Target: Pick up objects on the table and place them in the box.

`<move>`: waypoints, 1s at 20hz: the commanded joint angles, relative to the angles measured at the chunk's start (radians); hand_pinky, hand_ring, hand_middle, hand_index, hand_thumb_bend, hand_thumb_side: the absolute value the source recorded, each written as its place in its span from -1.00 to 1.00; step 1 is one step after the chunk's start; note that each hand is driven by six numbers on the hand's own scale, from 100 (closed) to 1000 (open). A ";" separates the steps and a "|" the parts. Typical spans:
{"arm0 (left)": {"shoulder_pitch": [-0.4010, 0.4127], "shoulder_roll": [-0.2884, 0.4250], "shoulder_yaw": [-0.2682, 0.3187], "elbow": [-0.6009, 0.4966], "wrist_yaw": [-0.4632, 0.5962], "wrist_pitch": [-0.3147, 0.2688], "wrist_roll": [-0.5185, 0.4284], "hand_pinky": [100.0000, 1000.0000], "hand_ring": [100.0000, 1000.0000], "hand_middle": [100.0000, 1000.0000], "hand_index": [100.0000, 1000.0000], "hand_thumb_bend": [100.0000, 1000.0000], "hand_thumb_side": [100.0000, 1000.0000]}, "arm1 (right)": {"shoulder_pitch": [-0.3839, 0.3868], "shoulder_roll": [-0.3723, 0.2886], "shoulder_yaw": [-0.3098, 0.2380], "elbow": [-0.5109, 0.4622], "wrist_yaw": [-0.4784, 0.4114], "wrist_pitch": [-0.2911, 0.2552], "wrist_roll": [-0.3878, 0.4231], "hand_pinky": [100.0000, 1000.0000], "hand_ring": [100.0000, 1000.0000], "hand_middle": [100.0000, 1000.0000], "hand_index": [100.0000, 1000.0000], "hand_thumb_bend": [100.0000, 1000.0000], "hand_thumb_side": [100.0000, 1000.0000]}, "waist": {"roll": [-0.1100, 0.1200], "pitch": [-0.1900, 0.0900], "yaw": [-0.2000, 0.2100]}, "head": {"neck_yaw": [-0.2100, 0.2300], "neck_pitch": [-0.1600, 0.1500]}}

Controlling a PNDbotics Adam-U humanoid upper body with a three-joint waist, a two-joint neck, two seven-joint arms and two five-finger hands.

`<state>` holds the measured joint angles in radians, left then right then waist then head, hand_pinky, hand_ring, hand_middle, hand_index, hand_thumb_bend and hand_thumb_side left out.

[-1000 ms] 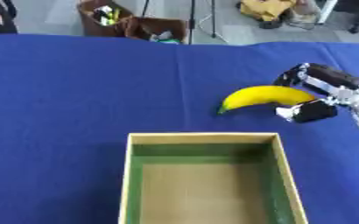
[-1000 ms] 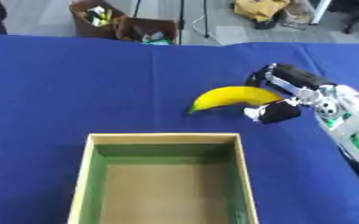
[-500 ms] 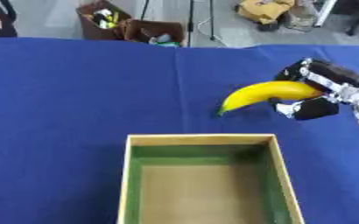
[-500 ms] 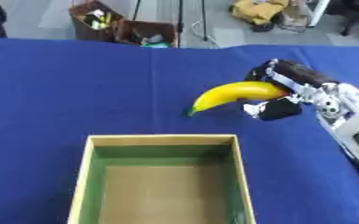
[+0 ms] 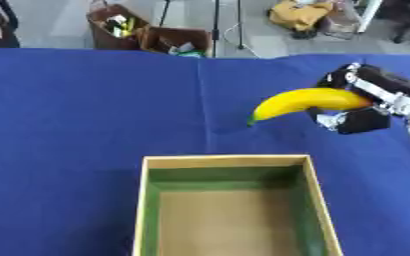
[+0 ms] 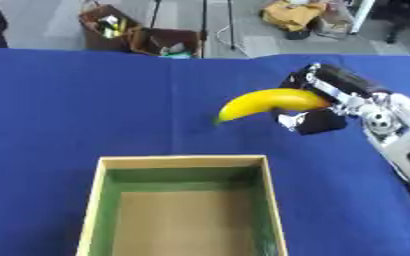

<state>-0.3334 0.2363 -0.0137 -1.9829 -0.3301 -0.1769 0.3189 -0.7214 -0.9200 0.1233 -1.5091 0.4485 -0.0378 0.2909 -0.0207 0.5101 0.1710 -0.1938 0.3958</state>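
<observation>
Left eye view: one banana [image 5: 303, 102] is held above the blue surface [image 5: 86, 115], just beyond the box's [image 5: 229, 161] far right corner. The right hand [image 5: 363, 100] grasps its thick end, fingers above and thumb below; the tip points down-left. One box, open and holding nothing visible, green inner walls, brown floor. Nothing lies between banana and box. Beyond the surface, two brown bins [image 5: 147, 35] stand on the floor.

Right eye view: the same single banana and box; the right forearm [image 6: 401, 140] enters from the right edge. The left hand shows in neither view.
</observation>
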 commanded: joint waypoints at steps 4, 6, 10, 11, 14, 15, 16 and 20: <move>0.001 0.014 0.004 -0.017 0.000 0.002 0.000 -0.23 0.16 0.33 0.51 -1.00 1.00 | -0.003 -0.051 -0.016 -0.045 -0.028 0.003 -0.012 0.42 0.47 -0.20 0.14 -1.00 -0.12 | 0.003 -0.039 -0.009 | 0.006 0.010; 0.002 0.014 0.004 -0.017 0.001 0.002 0.000 -0.23 0.16 0.33 0.51 -1.00 1.00 | 0.001 -0.055 -0.017 -0.058 -0.038 0.006 -0.012 0.42 0.47 -0.20 0.13 -1.00 -0.11 | 0.003 -0.044 -0.011 | 0.008 0.014; 0.003 0.015 0.005 -0.017 0.002 0.004 0.000 -0.23 0.16 0.33 0.51 -1.00 1.00 | 0.010 -0.063 -0.015 -0.086 -0.056 0.014 -0.016 0.42 0.47 -0.20 0.13 -1.00 -0.10 | 0.002 -0.055 -0.018 | 0.016 0.022; 0.004 0.016 0.005 -0.017 0.002 0.004 0.000 -0.23 0.16 0.32 0.51 -1.00 1.00 | 0.012 -0.066 -0.014 -0.095 -0.059 0.017 -0.018 0.42 0.47 -0.20 0.13 -1.00 -0.08 | 0.002 -0.059 -0.020 | 0.019 0.025; 0.004 0.018 0.007 -0.017 0.004 0.006 0.000 -0.22 0.16 0.32 0.51 -1.00 1.00 | 0.022 -0.073 -0.009 -0.128 -0.065 0.025 -0.023 0.42 0.47 -0.20 0.12 -1.00 -0.07 | -0.001 -0.070 -0.023 | 0.023 0.032; 0.004 0.018 0.007 -0.017 0.005 0.007 0.000 -0.22 0.16 0.32 0.51 -1.00 1.00 | 0.025 -0.075 -0.007 -0.139 -0.068 0.028 -0.023 0.42 0.47 -0.20 0.12 -1.00 -0.07 | -0.002 -0.074 -0.024 | 0.024 0.033; 0.004 0.019 0.007 -0.017 0.005 0.007 0.000 -0.22 0.16 0.32 0.51 -1.00 1.00 | 0.027 -0.077 -0.005 -0.149 -0.072 0.031 -0.022 0.42 0.47 -0.20 0.12 -1.00 -0.06 | -0.003 -0.077 -0.025 | 0.025 0.035; 0.003 0.021 0.008 -0.017 0.008 0.007 0.001 -0.22 0.16 0.32 0.51 -1.00 1.00 | 0.037 -0.083 0.002 -0.189 -0.083 0.045 -0.021 0.42 0.47 -0.19 0.12 -1.00 -0.04 | -0.005 -0.090 -0.029 | 0.032 0.039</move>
<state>-0.3257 0.2372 -0.0135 -1.9829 -0.3254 -0.1721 0.3194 -0.6762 -0.9576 0.1329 -1.6698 0.3765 0.0013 0.2722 -0.0267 0.4469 0.1421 -0.1660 0.4302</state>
